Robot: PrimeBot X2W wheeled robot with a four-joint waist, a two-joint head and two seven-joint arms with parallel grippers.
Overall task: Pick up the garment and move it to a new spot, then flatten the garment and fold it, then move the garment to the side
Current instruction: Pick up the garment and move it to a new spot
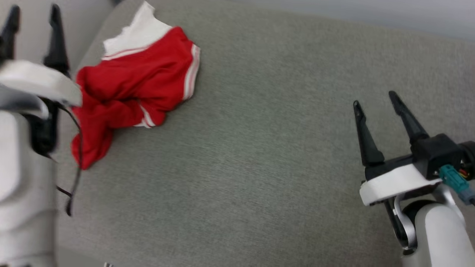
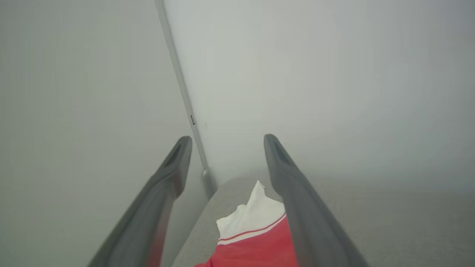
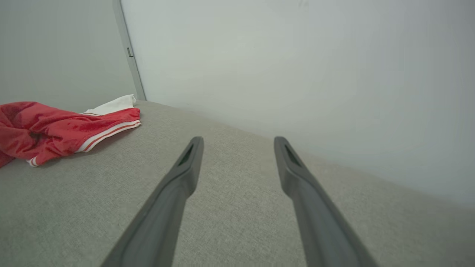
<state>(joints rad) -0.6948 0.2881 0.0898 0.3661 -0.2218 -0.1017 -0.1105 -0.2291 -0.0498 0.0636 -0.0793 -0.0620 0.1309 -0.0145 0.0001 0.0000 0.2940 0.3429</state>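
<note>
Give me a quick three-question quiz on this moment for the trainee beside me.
1. True or false: the left gripper is shut on the garment.
2. How does the garment lie on the grey fabric surface? A) folded neatly B) crumpled in a heap C) spread out flat
3. Fill in: the gripper closer to the garment is the ____ one.

Key
1. False: its fingers stand apart and hold nothing. The right gripper is open and empty too.
2. B: the red body is bunched, with a white sleeve at its far end.
3. Left: it is beside the heap, while the right one is well off across bare fabric.
</note>
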